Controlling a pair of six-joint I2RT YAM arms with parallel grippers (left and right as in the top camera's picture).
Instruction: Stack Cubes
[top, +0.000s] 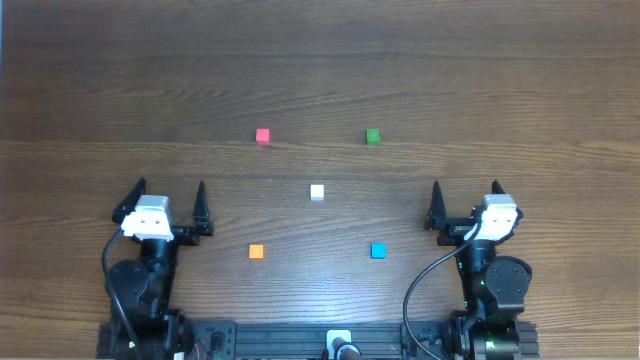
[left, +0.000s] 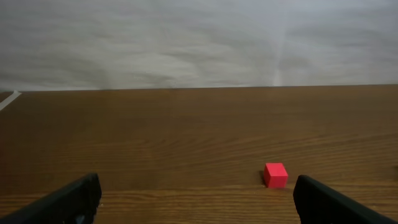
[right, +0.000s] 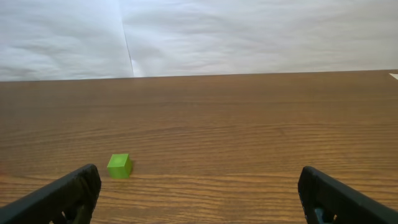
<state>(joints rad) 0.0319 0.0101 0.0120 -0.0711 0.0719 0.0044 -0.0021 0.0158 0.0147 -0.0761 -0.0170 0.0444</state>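
Cubes (top: 317, 192) lying single and unstacked on the brown wooden bench (top: 500, 70), five in all, none touching another. Sitting in the middle of the spread, a white cube (top: 317, 192). Lying at 11 o'clock from it, a pink cube (top: 263, 136); at 1 o'clock, a green cube (top: 373, 136), level with the pink one across the top view. Resting at 7 o'clock from the white one, an orange cube (top: 256, 252); at 5 o'clock, a blue cube (top: 378, 251), both nearer the arm bases.

Sitting at 9 o'clock of the white cube and well apart from it, the left gripper (top: 169, 186), spread wide and holding nothing. Sitting at 3 o'clock of the white cube, likewise well apart, the right gripper (top: 466, 186), also gaping wide and gripping nothing. Both pointing toward 12 o'clock in the top view.

Showing in the left wrist view, the pink cube (left: 275, 175) lying flat on the wood ahead of the left gripper (left: 199, 205), just beside the line of one of its dark fingers (left: 329, 202). Showing in the right wrist view, the green cube (right: 119, 165) lying ahead of the right gripper (right: 196, 200), near one finger's inner side. Rising beyond the bench's far edge, a pale backdrop (left: 186, 37).
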